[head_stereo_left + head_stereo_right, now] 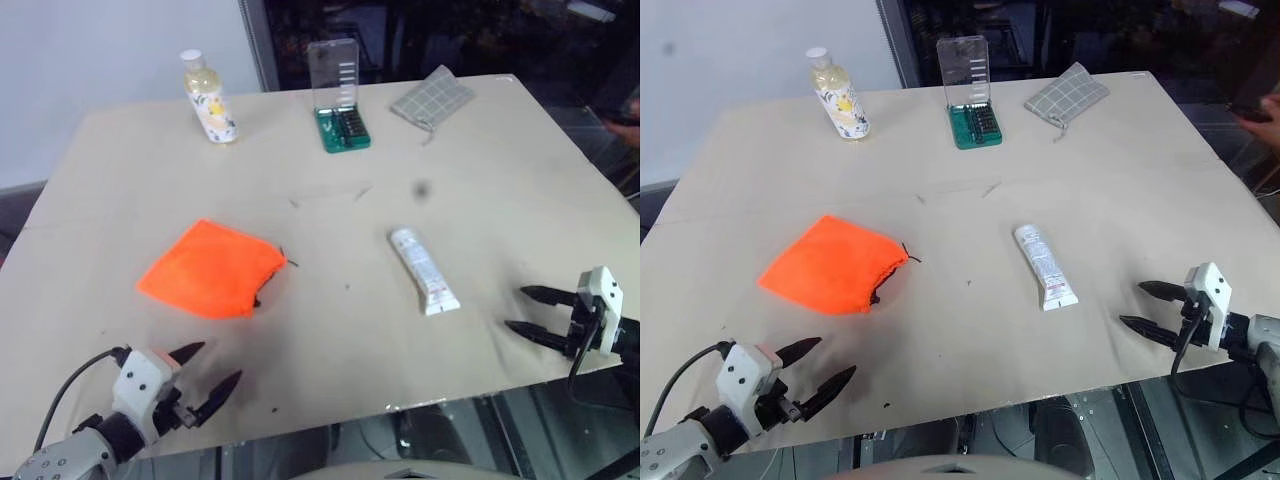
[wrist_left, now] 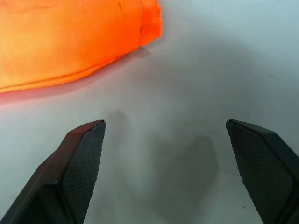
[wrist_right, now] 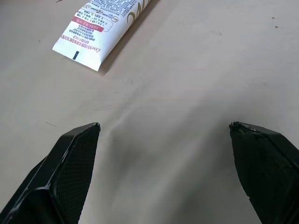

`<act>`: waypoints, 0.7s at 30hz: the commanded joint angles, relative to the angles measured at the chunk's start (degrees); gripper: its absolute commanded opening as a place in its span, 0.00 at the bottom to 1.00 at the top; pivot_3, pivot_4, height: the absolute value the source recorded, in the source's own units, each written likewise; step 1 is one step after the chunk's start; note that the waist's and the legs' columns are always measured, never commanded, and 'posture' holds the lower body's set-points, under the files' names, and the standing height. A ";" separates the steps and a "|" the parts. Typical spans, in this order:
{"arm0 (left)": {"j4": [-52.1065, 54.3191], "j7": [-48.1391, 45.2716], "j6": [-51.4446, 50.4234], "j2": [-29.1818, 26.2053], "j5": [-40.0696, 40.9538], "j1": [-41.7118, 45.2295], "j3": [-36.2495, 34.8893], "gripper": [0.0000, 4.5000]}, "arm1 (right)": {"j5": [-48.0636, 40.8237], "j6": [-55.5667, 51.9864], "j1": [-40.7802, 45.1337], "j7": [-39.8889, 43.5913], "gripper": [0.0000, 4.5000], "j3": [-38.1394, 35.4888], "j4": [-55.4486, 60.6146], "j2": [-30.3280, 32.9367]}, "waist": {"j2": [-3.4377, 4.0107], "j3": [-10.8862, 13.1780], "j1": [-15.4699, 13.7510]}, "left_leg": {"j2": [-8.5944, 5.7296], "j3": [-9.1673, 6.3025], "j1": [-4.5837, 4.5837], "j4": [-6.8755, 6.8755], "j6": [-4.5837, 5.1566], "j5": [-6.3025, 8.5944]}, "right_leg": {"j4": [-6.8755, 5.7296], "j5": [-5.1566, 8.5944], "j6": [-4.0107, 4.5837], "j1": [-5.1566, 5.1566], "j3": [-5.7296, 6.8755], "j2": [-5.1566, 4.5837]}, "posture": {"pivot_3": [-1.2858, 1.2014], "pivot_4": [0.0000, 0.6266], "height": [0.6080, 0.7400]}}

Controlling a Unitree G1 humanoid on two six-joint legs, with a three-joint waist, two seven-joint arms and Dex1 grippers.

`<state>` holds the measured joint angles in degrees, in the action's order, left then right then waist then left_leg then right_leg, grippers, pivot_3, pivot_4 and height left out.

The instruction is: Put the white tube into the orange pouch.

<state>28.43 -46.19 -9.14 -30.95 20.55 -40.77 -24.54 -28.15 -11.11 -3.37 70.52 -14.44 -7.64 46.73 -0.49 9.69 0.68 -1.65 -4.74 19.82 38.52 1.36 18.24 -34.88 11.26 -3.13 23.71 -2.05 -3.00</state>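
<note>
Tube and pouch lay apart on counter [image 1: 480, 180], both pincers empty.
White tube [image 1: 424, 270] lay flat right of centre, crimped end toward the near edge; orange pouch [image 1: 211, 268] lay flat left of centre, well apart from it. Left pincer [image 1: 205, 373] hung wide open near the pouch, gripping nothing; right pincer [image 1: 528, 311] was wide open near the tube's crimped end, not touching. Bottle [image 1: 208, 98], bit case [image 1: 340, 96], grey checked pouch [image 1: 432, 98] sat along the far edge.
</note>
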 commanded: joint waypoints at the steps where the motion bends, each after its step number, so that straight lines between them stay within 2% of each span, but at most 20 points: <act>1: 2.04 0.79 0.97 1.25 1.44 -0.57 -0.80 0.95 | -0.26 1.06 0.86 1.02 1.00 -1.57 0.16 0.99 | 0.00 0.00 0.00 | 0.00 0.00 0.00 0.00 0.00 0.00 | 0.00 -0.01 0.01 0.00 0.00 0.00 | 0.52 0.24 1.00; 6: 3.30 2.48 0.13 3.35 2.56 -0.71 -0.79 0.95 | 0.85 2.39 2.51 2.01 1.00 -0.66 -1.75 0.84 | -0.03 0.00 0.04 | 0.00 0.09 -0.02 0.00 0.00 0.00 | 0.01 -0.01 0.00 0.00 -0.09 -0.01 | 0.52 0.24 1.00; 16: 5.24 2.69 -0.35 3.35 3.65 -1.83 -0.79 0.95 | 1.65 2.78 2.47 2.75 1.00 -0.46 -1.79 0.58 | -0.01 0.00 0.01 | 0.00 0.14 -0.04 0.00 0.00 0.00 | -0.02 -0.04 0.05 0.00 -0.12 0.02 | 0.52 0.24 1.00; 21: 6.09 4.81 -1.39 4.76 3.55 0.38 2.64 0.95 | 1.77 3.21 2.70 2.28 1.00 -0.34 -1.79 -0.25 | -0.01 -0.01 -0.02 | 0.00 0.15 -0.04 0.01 0.00 0.00 | -0.02 -0.04 0.05 0.00 -0.12 0.02 | 0.52 0.24 1.00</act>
<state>31.50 -42.15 -10.31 -26.63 23.71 -40.43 -23.08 -26.02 -8.68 -0.87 72.63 -14.19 -10.17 46.63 -0.50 9.68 0.66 -1.66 -4.59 19.77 38.53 1.36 18.24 -34.91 11.22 -3.08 23.71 -2.17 -2.97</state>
